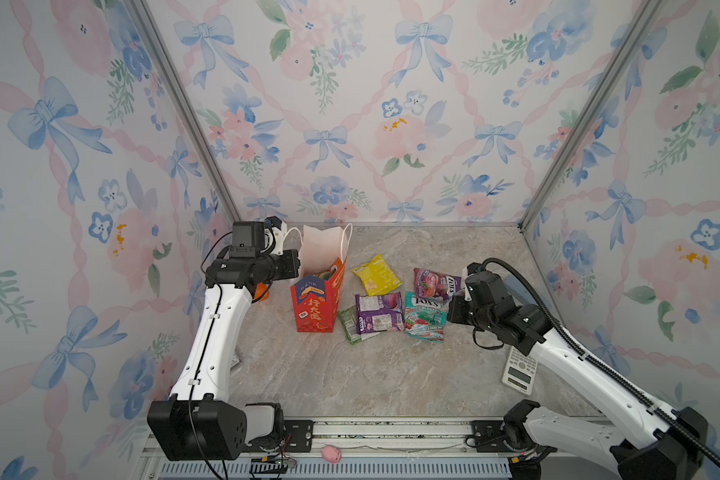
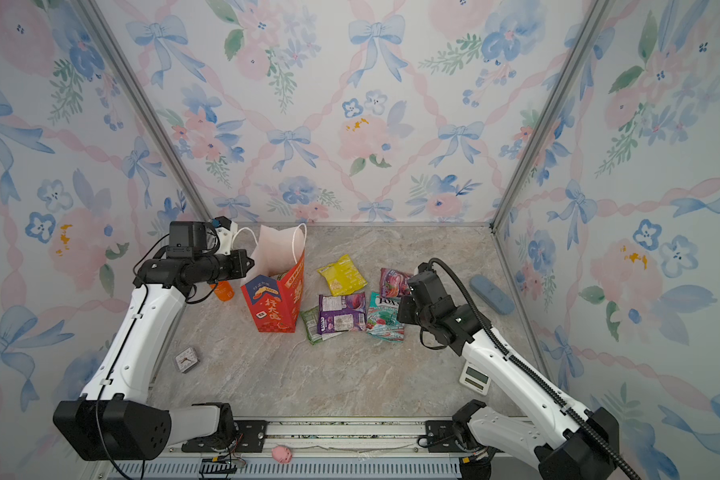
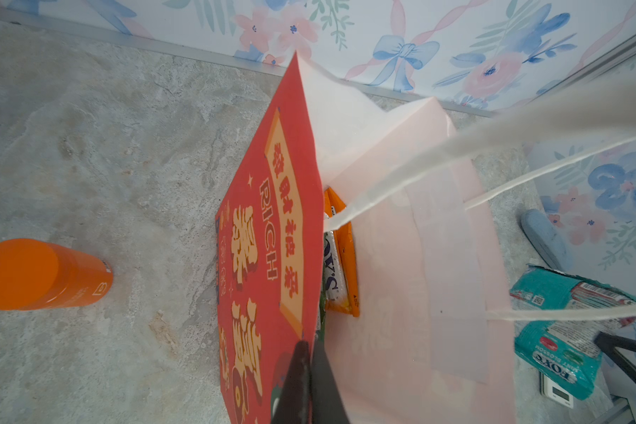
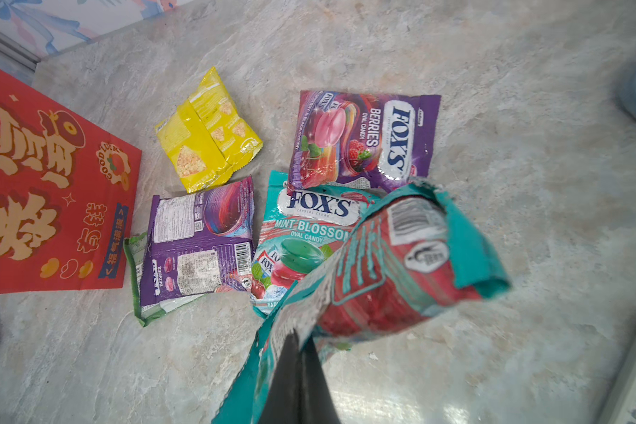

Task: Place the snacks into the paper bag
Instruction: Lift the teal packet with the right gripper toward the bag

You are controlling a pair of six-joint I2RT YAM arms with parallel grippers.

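- The right jaws are closed on the edge of a teal packet [image 4: 401, 257]. It is lifted off the counter [image 4: 492, 110] and hangs curled beyond them.
- The left jaws are closed on the rim of the paper bag [image 3: 272, 220], so its mouth is held open. An orange packet [image 3: 344, 257] is seen inside.
- The held packet is judged light, thin and slippery, with limp, crinkly film. A flat sealed edge is the best place for it to be pinched.
- The bag is judged light and easily tipped or creased, so support at the rim is called for while anything is dropped in.
- In a top view, five more packets lie at the bag's 3 o'clock:
  - a yellow packet [image 1: 376, 274]
  - a berries packet [image 1: 435, 282]
  - a purple packet [image 1: 379, 311] overlapping a green packet [image 1: 348, 324]
  - a second teal packet [image 1: 425, 318]
- The counter is flat, smooth and marble-patterned.
- An orange bottle [image 3: 41, 273] stands at the bag's 9 o'clock, and a calculator [image 1: 519, 370] lies at the pile's 4 o'clock.
- Three sides are enclosed by floral walls [image 1: 350, 104].
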